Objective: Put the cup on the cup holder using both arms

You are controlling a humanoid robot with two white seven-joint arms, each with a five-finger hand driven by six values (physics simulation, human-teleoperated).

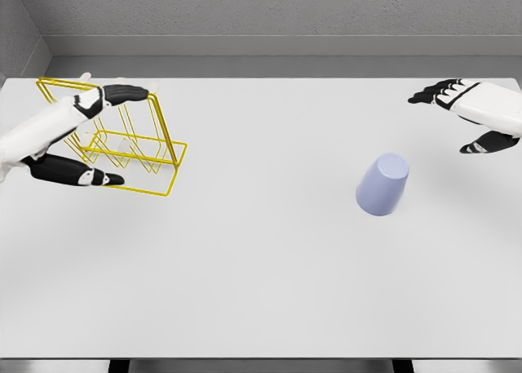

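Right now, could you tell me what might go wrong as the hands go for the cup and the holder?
1. The cup stands upside down on the table, clear of the right hand, so a nudge could tip it over.
2. The left hand spreads open around the light yellow wire holder; closing could shove or tip it.

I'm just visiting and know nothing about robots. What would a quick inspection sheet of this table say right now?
Surface: white table, mostly bare.
Job's things: lavender cup standing upside down at right of centre; yellow wire cup holder at left.
Clutter: nothing seen.
Hands: left hand open, spread around the holder; right hand open at far right, apart from the cup.
Cables: nothing seen.
Surroundings: grey walls behind the table.
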